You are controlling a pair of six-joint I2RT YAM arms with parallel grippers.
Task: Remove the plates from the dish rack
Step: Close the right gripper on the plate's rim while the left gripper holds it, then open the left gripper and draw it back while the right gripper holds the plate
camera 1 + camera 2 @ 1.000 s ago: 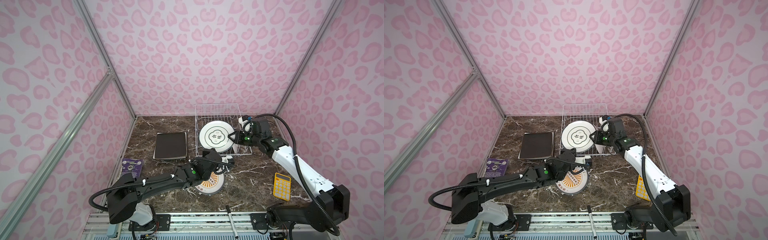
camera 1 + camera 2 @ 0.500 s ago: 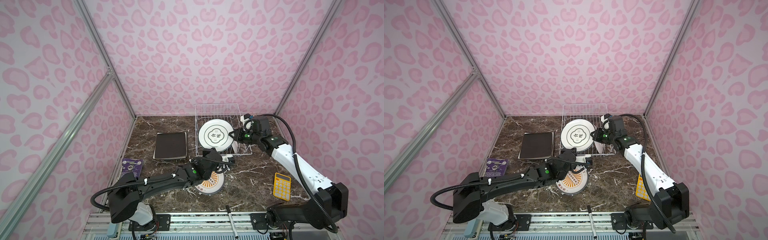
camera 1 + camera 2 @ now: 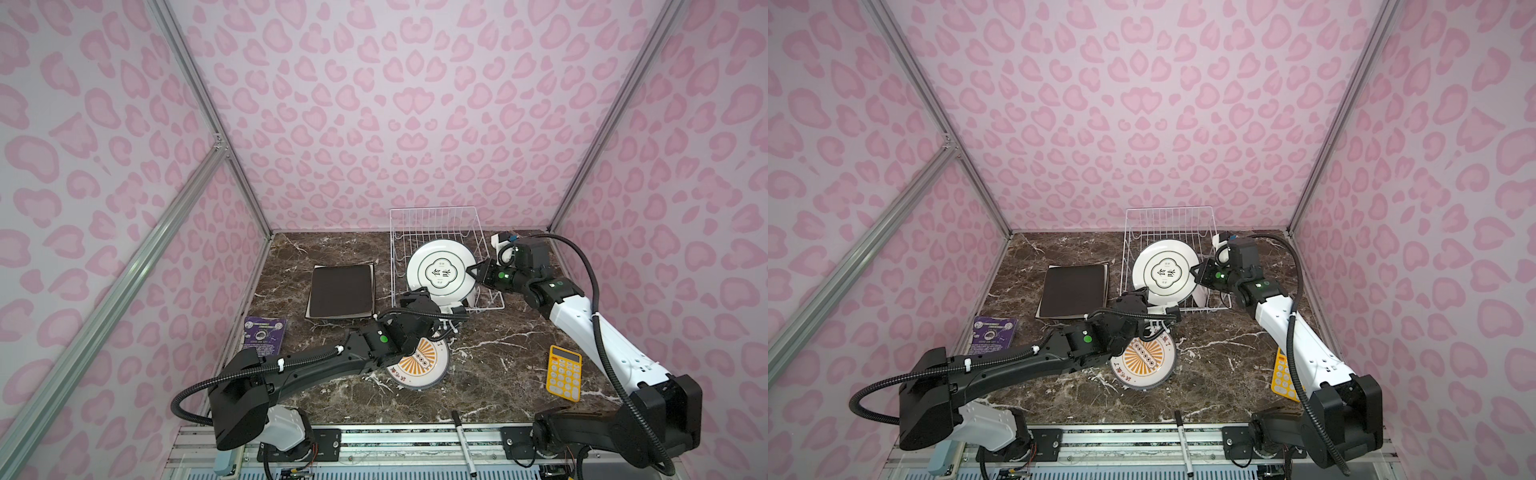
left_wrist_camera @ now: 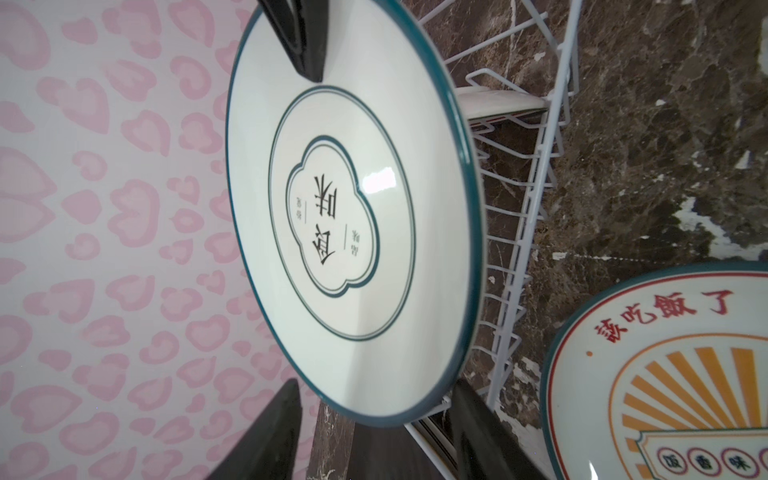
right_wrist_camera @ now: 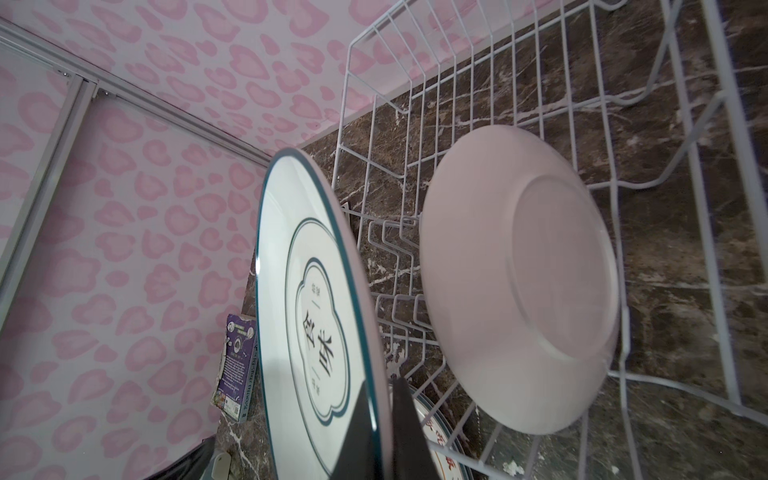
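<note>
at the back right of the counter [image 3: 498, 340], the green-rimmed plate [image 3: 441, 272] is held up above the dish rack [image 3: 434, 208], right jaws clamped on its right rim; another plate [image 5: 519, 282], plain white underside showing, leans in the prongs behind it. left jaws stand apart at the rack's front edge, the green-rimmed plate's lower rim between them, near the sunburst plate [image 3: 424, 363] lying flat on the counter. dark square book [image 3: 341, 291] lies flat just left of the rack.
</note>
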